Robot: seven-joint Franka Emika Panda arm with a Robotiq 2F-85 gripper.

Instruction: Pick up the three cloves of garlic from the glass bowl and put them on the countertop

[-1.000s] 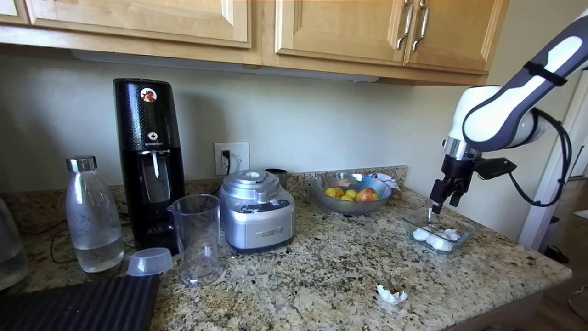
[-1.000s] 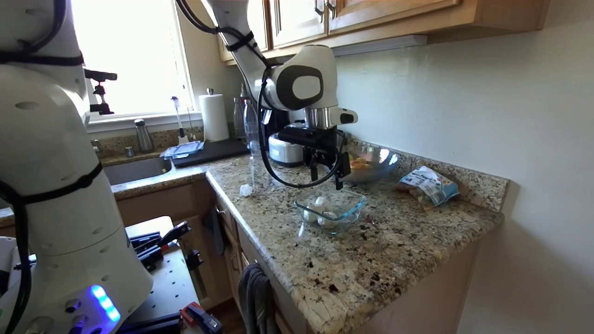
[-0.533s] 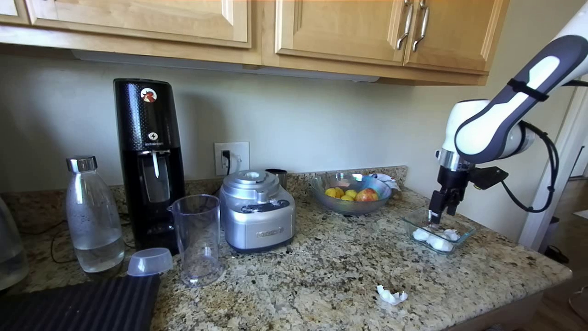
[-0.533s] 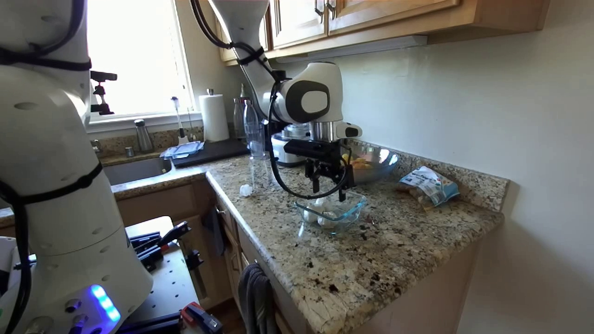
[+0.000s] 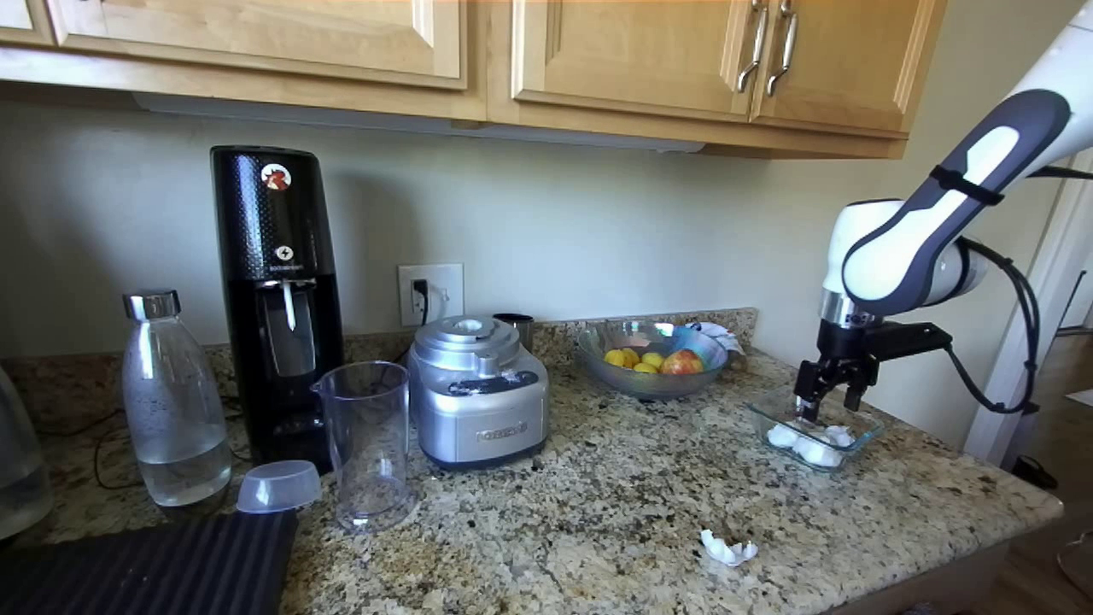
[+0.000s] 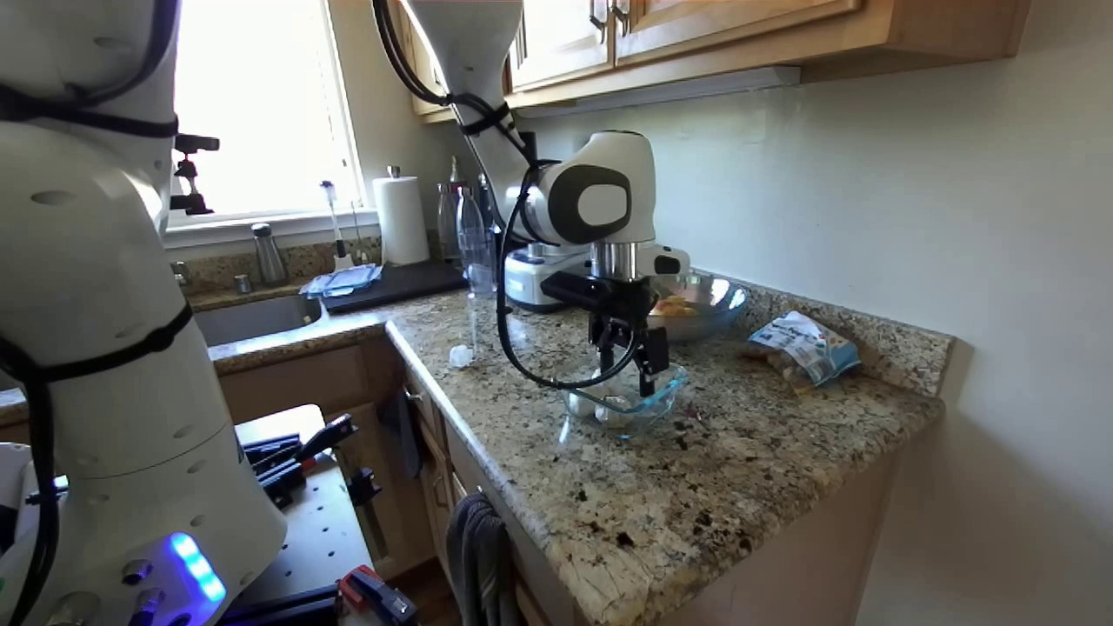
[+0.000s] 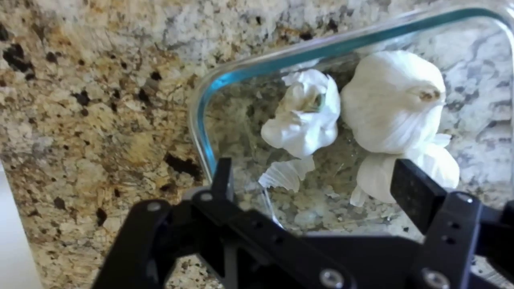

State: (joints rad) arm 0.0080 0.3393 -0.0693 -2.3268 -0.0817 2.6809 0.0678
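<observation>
Well, the hand [image 7: 319,182] (jaws apart) seemingly hovers over garlic [image 7: 393,102].

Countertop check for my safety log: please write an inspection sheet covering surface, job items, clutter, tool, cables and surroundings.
Surface: speckled granite countertop, with a white scrap on it.
Job items: three pieces of garlic, all in the glass bowl; loose skin there too.
Clutter: fruit bowl, processor, jug, black mat, bag.
Tool: open, over or partly inside the glass bowl (depth unclear), gripping nothing; one finger hides part of one piece.
Cables: black cable looping from the arm; black plug in the outlet.
Surroundings: wall, cabinets, sink and window.
</observation>
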